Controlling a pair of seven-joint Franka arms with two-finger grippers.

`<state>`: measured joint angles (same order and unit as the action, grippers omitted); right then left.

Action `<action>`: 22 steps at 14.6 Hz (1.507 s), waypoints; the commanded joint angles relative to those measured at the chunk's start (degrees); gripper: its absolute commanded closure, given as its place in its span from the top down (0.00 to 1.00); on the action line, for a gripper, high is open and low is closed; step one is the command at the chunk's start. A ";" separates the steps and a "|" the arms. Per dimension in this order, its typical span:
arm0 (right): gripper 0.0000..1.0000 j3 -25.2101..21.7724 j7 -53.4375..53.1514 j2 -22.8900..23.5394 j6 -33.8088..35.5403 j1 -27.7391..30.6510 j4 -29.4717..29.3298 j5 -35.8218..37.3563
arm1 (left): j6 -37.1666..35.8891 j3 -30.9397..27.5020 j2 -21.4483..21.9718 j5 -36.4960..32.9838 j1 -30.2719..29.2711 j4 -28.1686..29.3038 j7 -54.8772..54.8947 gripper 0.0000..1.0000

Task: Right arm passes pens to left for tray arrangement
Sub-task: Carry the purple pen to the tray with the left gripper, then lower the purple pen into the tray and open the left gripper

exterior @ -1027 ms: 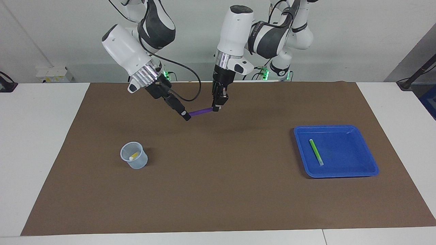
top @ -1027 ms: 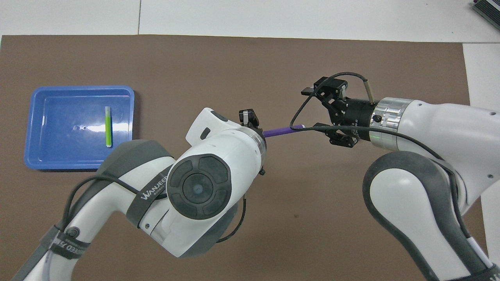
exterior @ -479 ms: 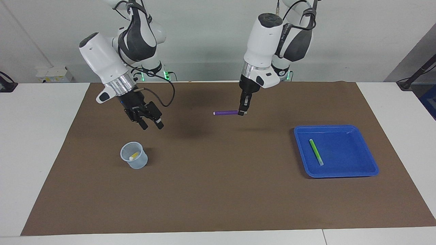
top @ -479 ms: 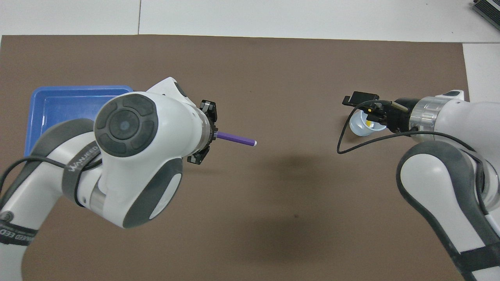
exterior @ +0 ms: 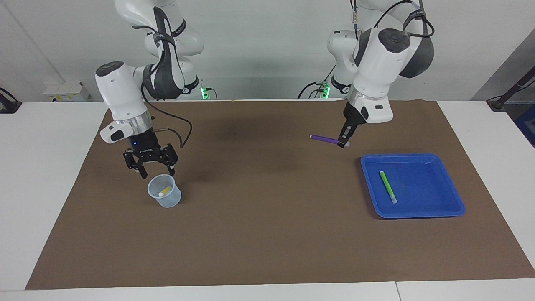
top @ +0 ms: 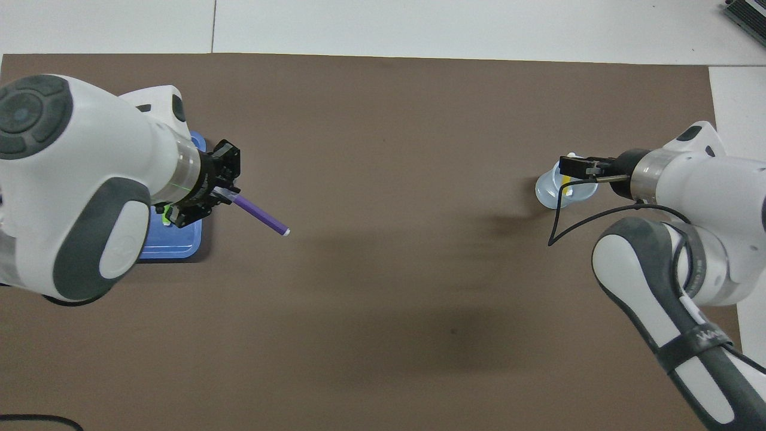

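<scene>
My left gripper (exterior: 343,144) (top: 219,194) is shut on one end of the purple pen (exterior: 325,139) (top: 261,215). It holds the pen roughly level over the mat, just off the blue tray (exterior: 430,188) (top: 179,248). The pen's pale tip points toward the middle of the table. A green pen (exterior: 388,187) lies flat in the tray. My right gripper (exterior: 156,172) (top: 571,171) hangs open and holds nothing, just above the small translucent cup (exterior: 165,194) (top: 546,193). A yellow pen (exterior: 164,192) (top: 565,183) leans inside the cup.
A brown mat (exterior: 267,225) covers most of the white table. In the overhead view my left arm hides most of the tray. A black cable (exterior: 184,129) loops from the right wrist.
The purple pen passed from the right gripper to the left. My left arm swung it toward the tray. My right arm drew back and lowered over the cup, still open.
</scene>
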<state>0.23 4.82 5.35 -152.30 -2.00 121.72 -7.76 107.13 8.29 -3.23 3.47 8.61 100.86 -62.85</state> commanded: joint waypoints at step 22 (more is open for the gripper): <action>0.14 0.92 4.06 6.78 -15.48 0.51 1.77 3.19 | 8.88 -0.12 -24.62 -15.86 -18.19 -11.30 59.33 0.00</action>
<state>0.69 8.62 12.53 -166.68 -1.91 122.76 -5.47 115.65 7.80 -25.74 -13.52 -8.98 91.21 -3.99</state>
